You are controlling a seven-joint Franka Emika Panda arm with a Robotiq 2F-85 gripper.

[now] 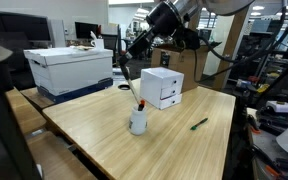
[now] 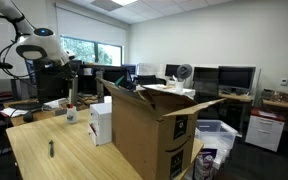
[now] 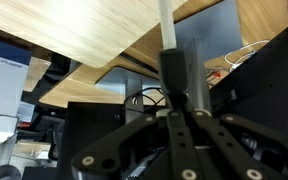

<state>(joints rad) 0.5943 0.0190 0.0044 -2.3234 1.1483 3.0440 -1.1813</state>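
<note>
Wrist view shows the wooden worktop (image 3: 94,40) across its upper part. In an exterior view a white drawer box (image 1: 162,87) stands on it, with a white cup (image 1: 138,123) near, in front. The pincer (image 1: 125,72) is closed firmly on a white marker (image 1: 133,90), which hangs tilted with its white end just above the cup. A green pen (image 1: 199,124) lies well apart.

Cut off at the wrist view's top edge: lower end of marker (image 3: 165,22). Hidden behind cardboard box (image 2: 149,135): one corner of table (image 2: 44,160).
</note>
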